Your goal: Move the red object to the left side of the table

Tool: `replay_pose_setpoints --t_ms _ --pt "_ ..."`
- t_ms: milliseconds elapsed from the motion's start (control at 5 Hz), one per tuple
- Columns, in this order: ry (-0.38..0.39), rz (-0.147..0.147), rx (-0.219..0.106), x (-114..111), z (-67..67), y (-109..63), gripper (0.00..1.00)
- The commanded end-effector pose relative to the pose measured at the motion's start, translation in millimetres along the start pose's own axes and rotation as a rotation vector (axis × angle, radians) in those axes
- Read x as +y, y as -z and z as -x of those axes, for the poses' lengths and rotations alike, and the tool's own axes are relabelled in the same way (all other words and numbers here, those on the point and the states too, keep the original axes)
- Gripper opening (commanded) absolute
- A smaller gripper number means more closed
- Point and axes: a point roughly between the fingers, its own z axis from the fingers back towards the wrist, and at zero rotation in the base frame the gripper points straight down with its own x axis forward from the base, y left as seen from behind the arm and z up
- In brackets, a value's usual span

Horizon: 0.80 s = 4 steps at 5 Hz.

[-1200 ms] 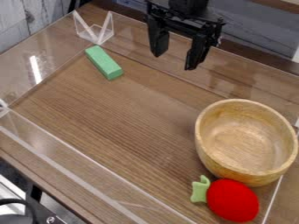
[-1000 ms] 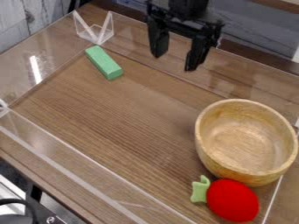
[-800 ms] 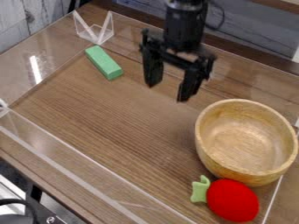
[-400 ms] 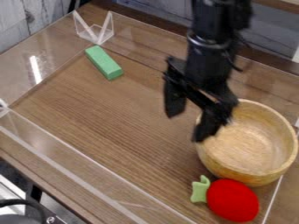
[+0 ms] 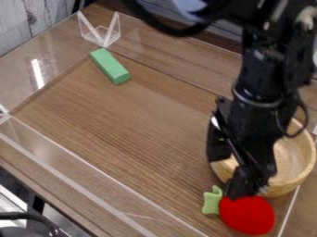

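Observation:
The red object (image 5: 247,216), a small round toy fruit with a green leafy bit, lies near the table's front right corner, just in front of the wooden bowl (image 5: 292,159). My gripper (image 5: 238,169) hangs open directly above and slightly behind the fruit, its black fingers pointing down; one fingertip (image 5: 260,186) is close over the fruit's top, not touching as far as I can see. Nothing is between the fingers. The arm covers much of the bowl.
A green rectangular block (image 5: 109,65) lies at the back left. Low clear acrylic walls (image 5: 74,185) edge the brown wood-grain table (image 5: 124,130). A clear folded stand (image 5: 99,32) sits at the far left corner.
The arm swept from the back centre of the table toward the front right, coming down over the bowl to just above the red fruit. The jaws stayed open throughout.

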Motion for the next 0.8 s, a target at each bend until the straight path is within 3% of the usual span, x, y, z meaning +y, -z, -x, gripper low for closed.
replay_pose_setpoints --t_ms 0,200,600 --pt "0.065 -0.035 -0.053 -4.4 -2.3 2.5 1.0" --pt "0.084 -0.06 -0.075 -2.8 -3.3 11.3 1.0" --pt "0.116 -0.079 -0.092 1.6 -3.7 26.6 1.0"
